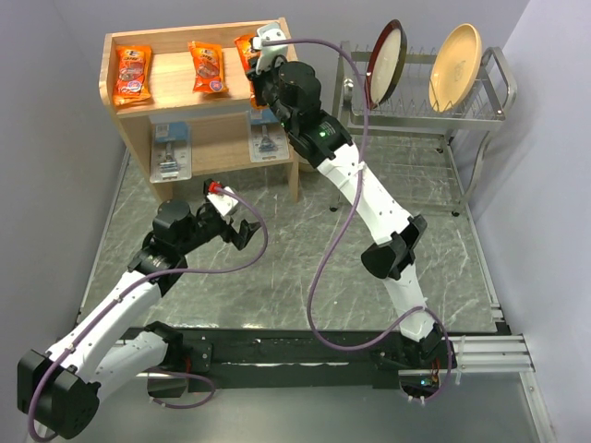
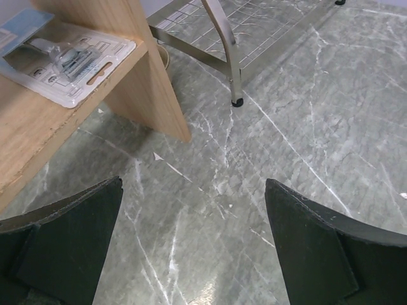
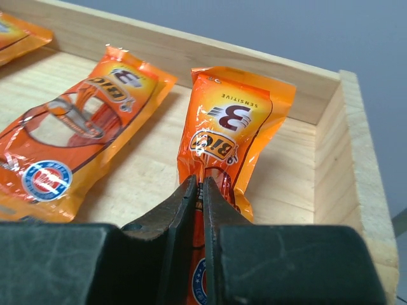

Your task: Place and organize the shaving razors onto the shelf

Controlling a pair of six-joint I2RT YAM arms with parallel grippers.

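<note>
The right claw point(image 3: 198, 190) fills the foreground of its wrist view. Its jaws are nearly closed, with only a thin slit between them, and they pinch the middle of an orange pack point(image 3: 235, 121). That pack sits over the right end of the top tier of the shelf point(image 3: 356, 159), with its far end close to the back rail and just beside the right side panel. It looks tilted, and I cannot tell whether it touches the board.

To its left the middle pack point(image 3: 82, 146) lies flat, and the left pack point(image 1: 132, 76) lies further along the same tier. Two blister packs point(image 1: 170, 152) sit on the lower tier, well apart. The left claw point(image 1: 242, 231) hangs wide open and empty over the table point(image 1: 277, 295), in front of the shelf. The dish rack point(image 1: 443, 111) stands to the right.

This looks like the last placement, since the other four packs are already on the shelf. The next move likely calls for lowering the pack flat and in line with its neighbours. The jaws would then open and draw straight back, so the glossy film is not dragged along with them.
</note>
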